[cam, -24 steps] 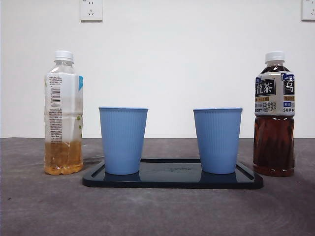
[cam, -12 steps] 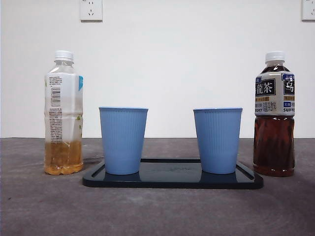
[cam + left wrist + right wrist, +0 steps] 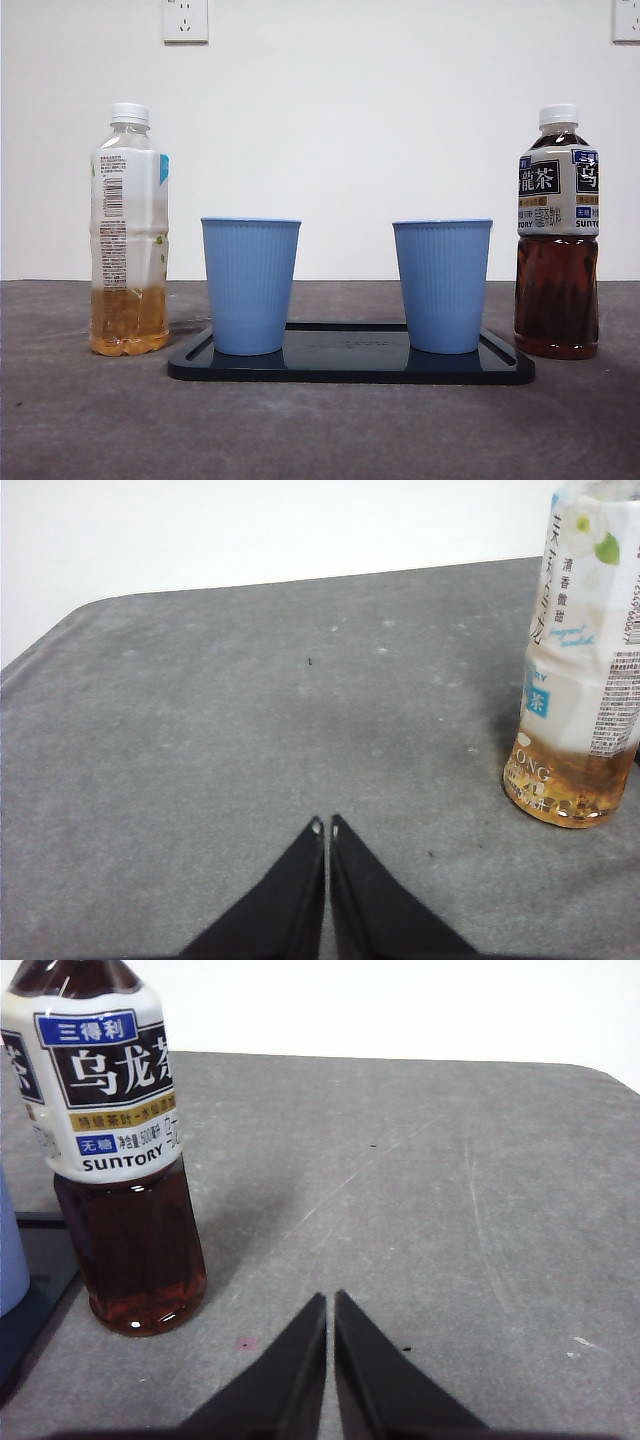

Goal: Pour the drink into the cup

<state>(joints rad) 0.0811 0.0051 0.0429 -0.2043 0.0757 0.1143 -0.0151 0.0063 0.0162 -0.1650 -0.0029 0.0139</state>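
Two blue cups stand upright on a dark tray point(image 3: 350, 372) on the grey bench point(image 3: 320, 430): the left cup point(image 3: 250, 285) and the right cup point(image 3: 442, 285), well apart. Beside the tray's left end stands a capped pale tea bottle point(image 3: 129, 230), about a quarter full. Beside its right end stands a capped dark oolong bottle point(image 3: 557, 235), nearly full. The left claw point(image 3: 325, 828) is closed on nothing, near the pale bottle. The right claw point(image 3: 330, 1300) is closed and empty, near the oolong bottle.
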